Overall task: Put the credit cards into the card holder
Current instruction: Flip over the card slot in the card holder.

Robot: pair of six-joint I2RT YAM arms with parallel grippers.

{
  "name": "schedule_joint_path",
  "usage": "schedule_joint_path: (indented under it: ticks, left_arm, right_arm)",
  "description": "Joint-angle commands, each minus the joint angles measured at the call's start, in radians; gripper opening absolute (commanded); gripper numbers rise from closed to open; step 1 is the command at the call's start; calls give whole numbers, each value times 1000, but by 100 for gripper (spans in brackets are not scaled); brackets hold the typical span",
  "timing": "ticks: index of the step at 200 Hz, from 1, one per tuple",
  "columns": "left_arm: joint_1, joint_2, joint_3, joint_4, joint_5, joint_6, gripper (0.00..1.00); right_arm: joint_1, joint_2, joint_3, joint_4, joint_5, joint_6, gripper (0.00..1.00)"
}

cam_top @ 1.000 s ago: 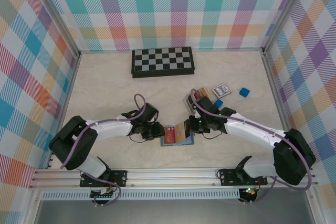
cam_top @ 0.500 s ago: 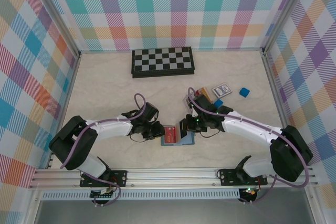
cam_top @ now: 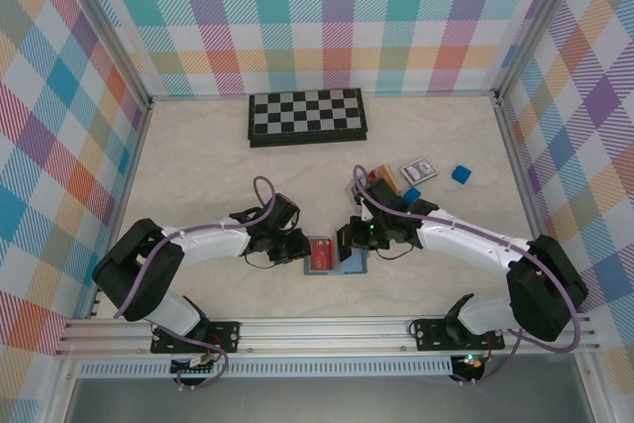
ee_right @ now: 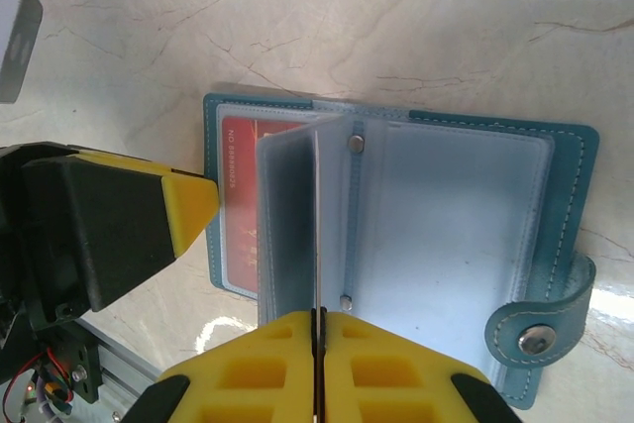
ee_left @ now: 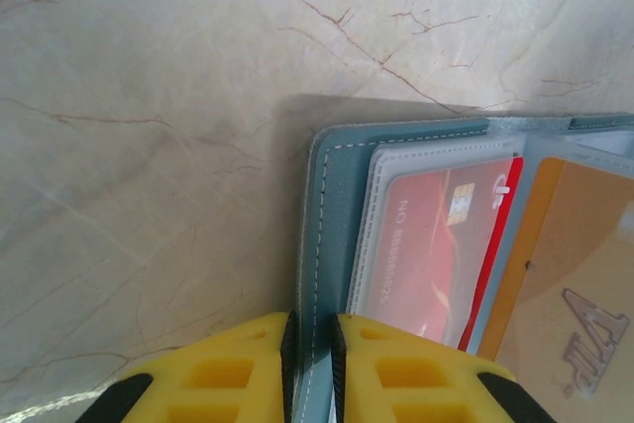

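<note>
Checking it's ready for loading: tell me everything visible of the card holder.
The card holder lies open on the table, teal, stitched, leather-like, with clear sleeves and a snap strap. One sleeve holds a red card. The left tool pinches its cover edge; the right tool pinches another card, held upright.

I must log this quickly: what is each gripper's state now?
Left gripper: closed on the flat teal-blue card holder.
Right gripper: closed on a thin card.

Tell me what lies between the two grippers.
The open card holder, a red credit card in one pocket, as the top view shows. The left gripper pinches part of it; the right gripper holds another card.
</note>
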Motion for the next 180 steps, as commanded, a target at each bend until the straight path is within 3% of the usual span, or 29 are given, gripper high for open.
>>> schedule_joint_path:
  ticks: [1,180]
  left_arm:
    - [-14,-24,19,-7,-13,3,18]
    - [-14,-27,21,0,-8,4,18]
  right_arm:
    - [7,-9,33,-8,6,-20,8]
    - [7,53,38,21,-46,-4,7]
